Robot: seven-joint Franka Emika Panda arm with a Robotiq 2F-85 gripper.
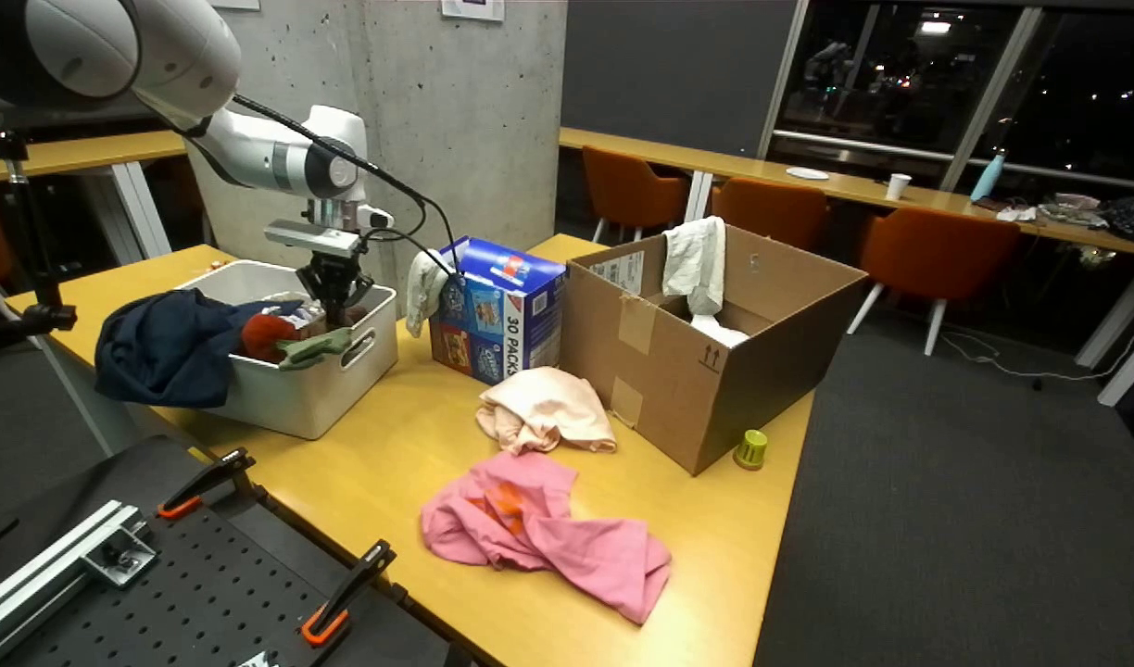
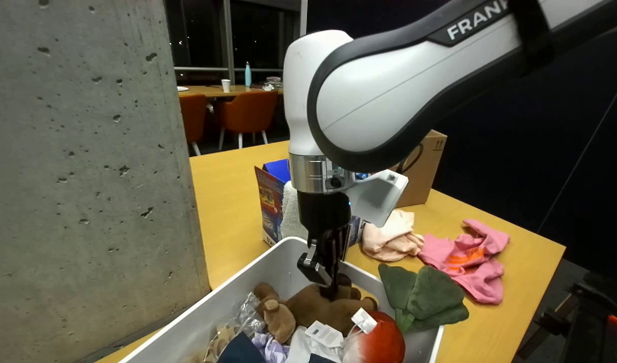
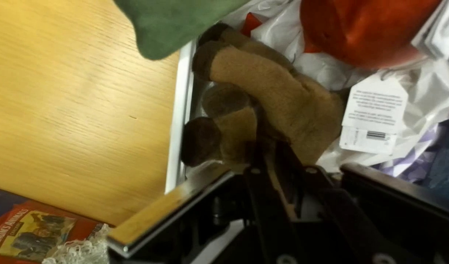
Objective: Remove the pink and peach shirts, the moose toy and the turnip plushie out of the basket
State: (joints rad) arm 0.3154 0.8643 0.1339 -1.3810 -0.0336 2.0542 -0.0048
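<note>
Moose toy (image 2: 308, 307) in the basket (image 1: 289, 398), jaws opening at it; blue box (image 1: 497, 310) marked "30 PACKS", "BARNUM'S ANIMALS"

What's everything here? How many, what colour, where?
basket: one, white, on table
moose toy: one, brown, in basket
turnip plushie: one, red, white, green, partly in basket
pink shirt: one, pink, on table
peach shirt: one, peach, on table
garment: one, navy, over basket rim
snack box: one, blue, on table
cardboard box: one, brown, on table
pale cloths: two, white, over box edges
container: one, green, beside cardboard box
clamps: two, orange and black, foreground
chairs: several, orange, background
robot arm: one, white, above basket
gripper: one, black, at moose toy
</note>
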